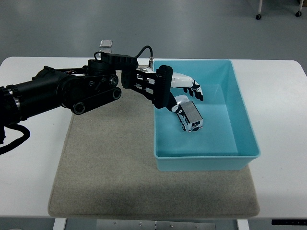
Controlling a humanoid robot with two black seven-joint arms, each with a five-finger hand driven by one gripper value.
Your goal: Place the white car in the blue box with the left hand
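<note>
The white car [189, 116] lies inside the blue box [207, 162], near the left wall, tilted with its rear toward the near side. My left hand [185, 95] hovers just above and behind the car, over the box's left rim. Its fingers [195, 89] are spread and no longer hold the car. The black left arm [72, 88] reaches in from the left edge. The right arm does not show.
The box stands on the right part of a grey mat [110, 167] on the white table [280, 120]. A small pale object [106, 43] sits beyond the table's far edge, behind my arm.
</note>
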